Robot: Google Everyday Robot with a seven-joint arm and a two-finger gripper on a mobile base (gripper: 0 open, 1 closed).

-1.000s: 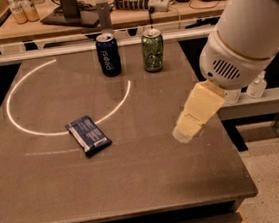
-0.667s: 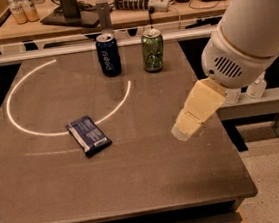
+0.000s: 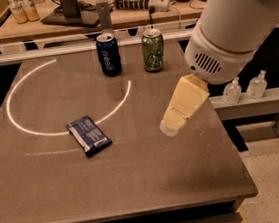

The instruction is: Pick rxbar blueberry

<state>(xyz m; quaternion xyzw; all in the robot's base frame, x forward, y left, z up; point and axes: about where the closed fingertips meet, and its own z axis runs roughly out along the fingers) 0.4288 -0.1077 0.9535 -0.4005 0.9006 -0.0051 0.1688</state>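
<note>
The rxbar blueberry (image 3: 88,135) is a flat navy-blue bar with white print. It lies on the dark table (image 3: 63,192), left of centre, just below a bright ring of light. My gripper (image 3: 170,126) is the cream-coloured tip of the white arm. It hangs above the table to the right of the bar, well apart from it, and holds nothing that I can see.
A blue soda can (image 3: 108,54) and a green soda can (image 3: 152,49) stand upright at the table's far edge. Two small clear bottles (image 3: 245,87) sit on a ledge to the right. A cluttered desk (image 3: 117,8) stands behind.
The gripper has shifted slightly to the left, toward the bar. The bar and cans have not moved.
</note>
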